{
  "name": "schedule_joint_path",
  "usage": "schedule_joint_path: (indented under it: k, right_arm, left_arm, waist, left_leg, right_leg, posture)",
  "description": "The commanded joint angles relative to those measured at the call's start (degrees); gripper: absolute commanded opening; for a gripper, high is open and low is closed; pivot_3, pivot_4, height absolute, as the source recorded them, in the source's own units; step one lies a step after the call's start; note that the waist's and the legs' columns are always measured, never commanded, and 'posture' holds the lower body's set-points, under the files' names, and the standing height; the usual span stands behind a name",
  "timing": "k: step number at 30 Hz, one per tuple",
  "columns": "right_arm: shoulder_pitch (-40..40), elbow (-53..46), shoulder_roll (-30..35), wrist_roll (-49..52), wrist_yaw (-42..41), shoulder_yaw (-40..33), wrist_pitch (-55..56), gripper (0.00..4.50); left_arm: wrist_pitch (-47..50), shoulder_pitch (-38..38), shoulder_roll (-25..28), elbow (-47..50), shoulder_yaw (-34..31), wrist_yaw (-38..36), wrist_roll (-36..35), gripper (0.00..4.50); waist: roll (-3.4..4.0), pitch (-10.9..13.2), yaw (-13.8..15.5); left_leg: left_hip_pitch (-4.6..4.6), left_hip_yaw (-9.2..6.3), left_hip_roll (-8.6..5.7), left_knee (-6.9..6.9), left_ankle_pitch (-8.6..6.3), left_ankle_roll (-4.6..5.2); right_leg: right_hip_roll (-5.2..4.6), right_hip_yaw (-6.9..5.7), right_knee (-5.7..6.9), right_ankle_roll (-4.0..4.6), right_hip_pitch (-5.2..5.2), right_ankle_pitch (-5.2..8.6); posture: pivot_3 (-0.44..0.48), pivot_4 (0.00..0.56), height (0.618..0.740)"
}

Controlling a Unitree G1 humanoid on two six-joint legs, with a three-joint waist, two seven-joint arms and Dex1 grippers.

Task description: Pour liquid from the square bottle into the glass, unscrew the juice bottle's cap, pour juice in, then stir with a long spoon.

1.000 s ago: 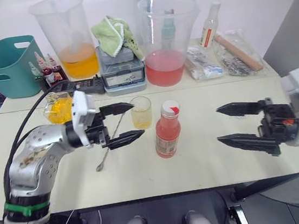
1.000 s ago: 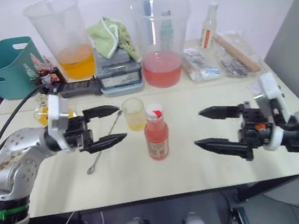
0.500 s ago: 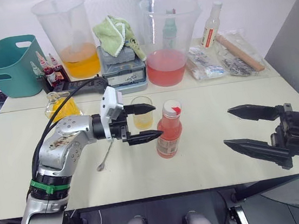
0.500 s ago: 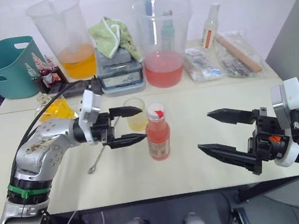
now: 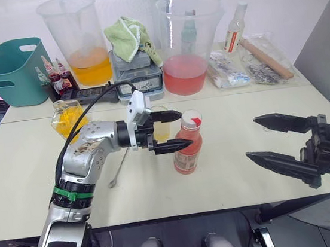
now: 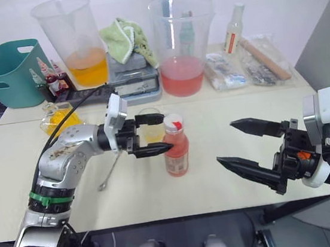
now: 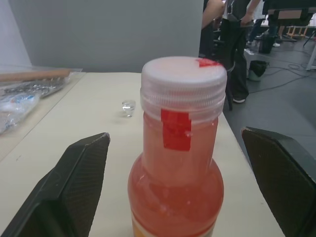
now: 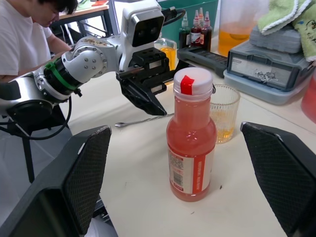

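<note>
The juice bottle (image 5: 186, 151) stands upright mid-table with its white cap (image 5: 190, 119) on. My left gripper (image 5: 182, 130) is open at the bottle's left side, at neck height, its fingertips reaching the bottle without closing on it. In the left wrist view the cap (image 7: 183, 79) sits between the fingers (image 7: 84, 173). Just behind that gripper is the glass (image 8: 224, 111), holding a little yellow liquid. The square bottle (image 5: 67, 118) rests at the left. The long spoon (image 5: 117, 168) lies flat under my left arm. My right gripper (image 5: 251, 137) hangs open to the right, apart from the bottle.
Along the back stand a beaker of orange liquid (image 5: 79, 40), a beaker of pink liquid (image 5: 190, 36), a grey plastic box with a green cloth (image 5: 136, 73), a teal basket (image 5: 8, 70), dropper bottles (image 5: 50, 74), a pale bottle (image 5: 234, 27) and plastic bags (image 5: 248, 68). A person (image 8: 24, 34) sits beyond the table.
My left gripper has moved right, from beside the spoon past the glass up to the juice bottle's neck. The right gripper has drawn back a little to the right.
</note>
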State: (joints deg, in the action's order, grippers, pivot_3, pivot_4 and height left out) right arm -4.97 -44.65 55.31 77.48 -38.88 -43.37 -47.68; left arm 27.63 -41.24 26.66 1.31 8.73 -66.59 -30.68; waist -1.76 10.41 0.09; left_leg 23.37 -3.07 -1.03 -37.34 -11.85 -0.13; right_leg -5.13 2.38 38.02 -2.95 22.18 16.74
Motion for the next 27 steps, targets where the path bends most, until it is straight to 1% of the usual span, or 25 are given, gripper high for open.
schedule_joint_path:
  k: [1, 14, 15, 17, 20, 27]
  right_arm:
    - [0.4, -1.7, 1.2, 1.5, 1.2, -0.9, 1.9, 4.46]
    - [0.0, -2.8, 1.8, 2.3, 4.1, 0.2, 3.4, 4.46]
    - [0.0, -2.8, 1.8, 2.3, 4.2, 0.4, 3.6, 4.50]
    - [0.3, -2.7, 2.0, 2.2, 4.4, 0.9, 4.0, 4.50]
    - [0.6, -2.4, 2.5, 2.0, 4.4, 1.4, 4.3, 4.50]
    - [1.6, -2.1, 3.2, 2.1, 4.7, 2.4, 4.6, 4.50]
  left_arm:
    - [-1.4, -1.6, -0.8, -0.1, 0.1, -0.7, 0.6, 4.50]
    - [-1.9, -2.3, -2.9, -1.7, 0.9, -1.2, 2.0, 4.50]
    - [-2.1, -2.2, -3.1, -1.7, 0.9, -1.5, 2.0, 3.93]
    - [-2.3, -2.3, -3.9, -1.9, 1.2, -1.4, 2.3, 3.43]
    - [-2.6, -2.6, -4.6, -2.1, 1.5, -1.5, 2.8, 2.44]
    - [-2.4, -2.6, -5.4, -2.5, 1.3, -0.6, 4.0, 2.44]
  waist:
    - [0.00, 0.0, 0.0]
    - [0.00, 0.0, 0.0]
    - [0.00, 0.0, 0.0]
    - [0.00, 0.0, 0.0]
    - [-0.01, 0.0, 0.0]
    - [-0.01, 0.0, 0.1]
  left_leg:
    - [0.00, 0.00, 0.00, 0.00, 0.00, 0.00]
    - [0.02, -0.02, 0.00, -0.01, 0.00, 0.00]
    - [0.02, -0.02, 0.00, -0.01, 0.00, 0.00]
    - [0.02, -0.02, 0.00, -0.01, 0.00, 0.00]
    - [0.02, -0.01, 0.00, -0.02, 0.00, 0.00]
    - [0.03, -0.02, 0.00, -0.04, 0.00, 0.00]
  right_leg:
    - [0.01, -0.01, 0.00, 0.00, 0.00, 0.00]
    - [0.00, 0.00, 0.00, 0.00, 0.00, 0.00]
    - [0.00, 0.00, 0.00, 0.00, 0.00, 0.00]
    - [0.00, 0.00, 0.00, 0.00, 0.00, 0.00]
    - [0.00, 0.00, 0.00, -0.01, 0.00, 0.00]
    - [0.00, 0.00, 0.00, -0.01, 0.00, 0.00]
  posture:
    - [0.000, 0.150, 0.740]
    - [0.000, 0.150, 0.740]
    - [0.000, 0.150, 0.740]
    - [0.000, 0.150, 0.740]
    - [0.000, 0.150, 0.740]
    - [0.000, 0.150, 0.740]
